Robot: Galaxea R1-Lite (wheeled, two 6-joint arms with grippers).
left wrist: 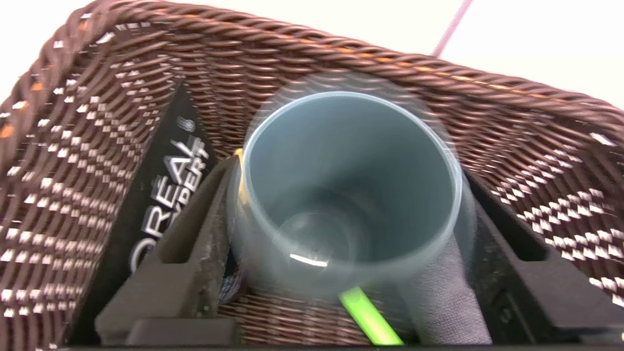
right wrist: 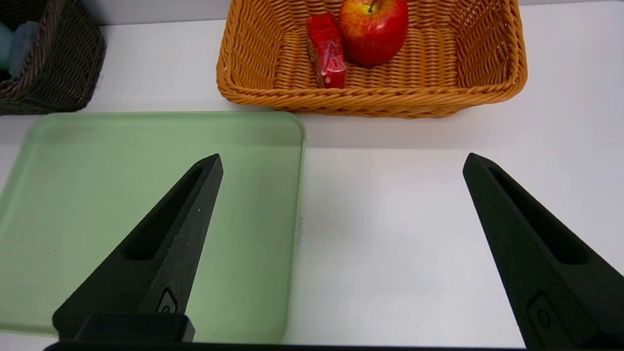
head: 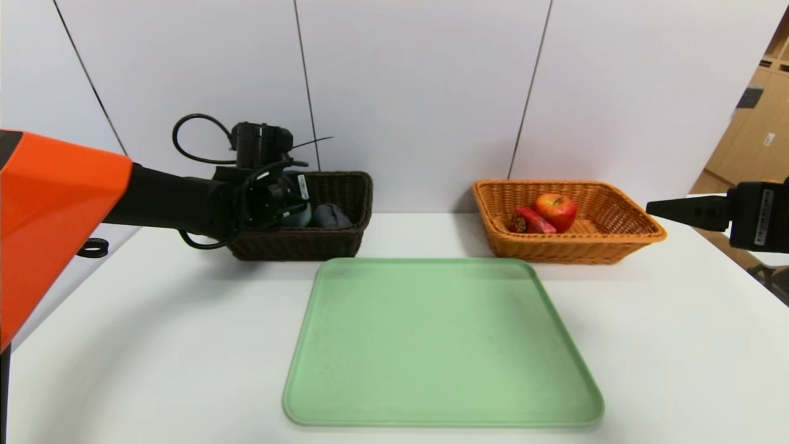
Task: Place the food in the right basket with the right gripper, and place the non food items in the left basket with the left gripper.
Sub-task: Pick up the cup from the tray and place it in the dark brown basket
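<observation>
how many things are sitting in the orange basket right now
2. In the orange basket the apple sits toward the back, and the red drink carton lies right beside it on the side nearer the dark basket. Nothing else shows, and the basket floor is mostly in view.

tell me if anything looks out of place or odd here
Nothing stands out. The apple and carton lie in the orange basket; the cup sits between the left pincer fingers inside the dark basket.
</observation>
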